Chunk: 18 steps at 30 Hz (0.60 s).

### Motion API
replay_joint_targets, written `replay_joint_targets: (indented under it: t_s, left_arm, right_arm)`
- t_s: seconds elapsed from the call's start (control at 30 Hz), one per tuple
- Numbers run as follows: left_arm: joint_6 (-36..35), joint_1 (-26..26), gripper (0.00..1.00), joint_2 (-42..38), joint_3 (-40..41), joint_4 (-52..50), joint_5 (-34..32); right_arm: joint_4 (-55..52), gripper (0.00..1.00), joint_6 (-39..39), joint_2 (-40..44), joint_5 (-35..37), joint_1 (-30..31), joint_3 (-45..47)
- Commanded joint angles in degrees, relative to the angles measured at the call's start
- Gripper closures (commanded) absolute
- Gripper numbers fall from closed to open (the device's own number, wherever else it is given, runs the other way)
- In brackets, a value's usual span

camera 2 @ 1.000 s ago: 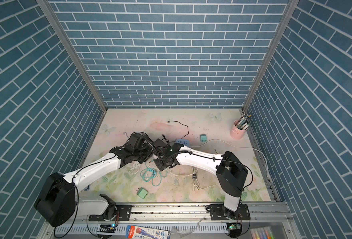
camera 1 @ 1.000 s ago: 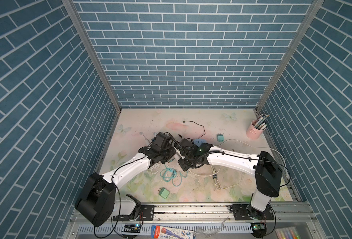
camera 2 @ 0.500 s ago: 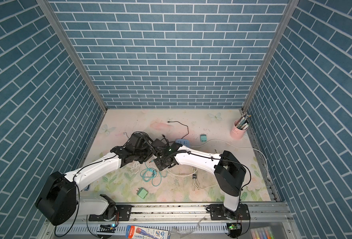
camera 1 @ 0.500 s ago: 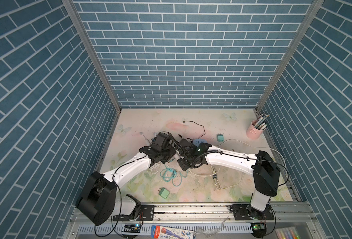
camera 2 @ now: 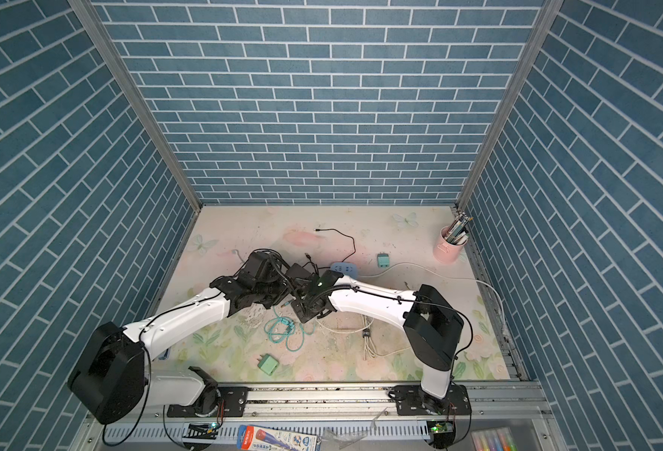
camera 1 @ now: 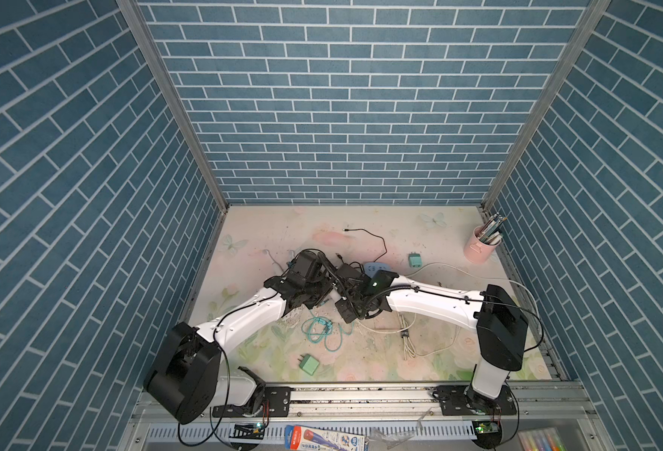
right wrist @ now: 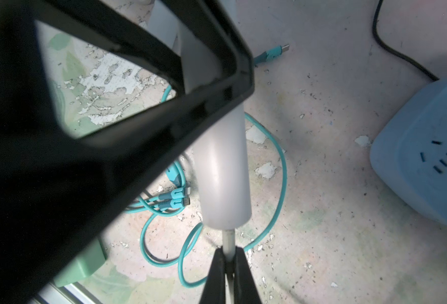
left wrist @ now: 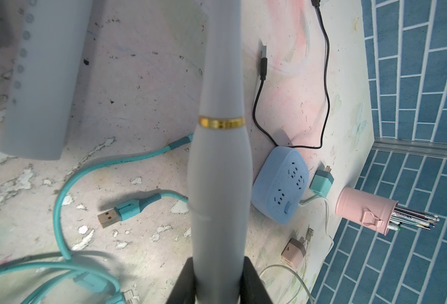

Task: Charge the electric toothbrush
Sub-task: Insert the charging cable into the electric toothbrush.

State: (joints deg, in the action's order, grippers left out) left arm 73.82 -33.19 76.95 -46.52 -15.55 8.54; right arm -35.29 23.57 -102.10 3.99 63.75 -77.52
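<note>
The electric toothbrush [left wrist: 221,184] is a grey handle with a gold ring, held above the table. My left gripper [left wrist: 218,279] is shut on its thick lower body, one black finger [left wrist: 182,284] on each side. In the right wrist view the handle's flat end [right wrist: 223,184] points at my right gripper [right wrist: 229,256]. That gripper is shut on a thin pale charging plug [right wrist: 228,240] that meets the handle's end. In both top views the two grippers meet at mid-table [camera 1: 335,293] [camera 2: 292,296], and the toothbrush is hidden under them.
A blue power strip [left wrist: 281,187] [camera 1: 376,268] lies close by, with a black cable [left wrist: 325,79] running from it. A teal USB cable [left wrist: 67,184] [camera 1: 322,330] coils below the grippers. Also around: a green adapter [camera 1: 308,365], a teal adapter [camera 1: 414,259], a pink adapter [left wrist: 294,252], a pink pen cup [camera 1: 482,246] and a second grey body [left wrist: 40,79].
The right arm has edged slightly to the left. Both grips are the same as before.
</note>
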Motion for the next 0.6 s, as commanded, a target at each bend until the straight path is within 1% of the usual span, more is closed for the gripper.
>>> replay_joint_targets:
  t_s: [0.0, 0.1, 0.37, 0.57]
  left_arm:
    - [0.09, -2.08, 1.0, -0.35, -1.25, -1.05, 4.83]
    - [0.1, -2.06, 1.0, -0.74, -1.03, -1.31, 4.92]
    - [-0.07, -2.01, 1.0, -1.88, -1.2, -2.72, 4.43]
    - [-0.4, -2.05, 1.0, -2.15, -2.34, -4.19, 3.87]
  right_arm:
    - [7.8, 1.0, -0.9, 3.27, 4.0, 0.22, 1.56]
    - [9.15, 1.0, -1.35, 4.74, 4.07, -0.01, 3.16]
    - [11.01, 1.0, -4.21, 7.23, 0.52, -0.13, 7.55]
    - [8.2, 1.0, -3.4, 6.22, 1.12, -0.12, 7.47]
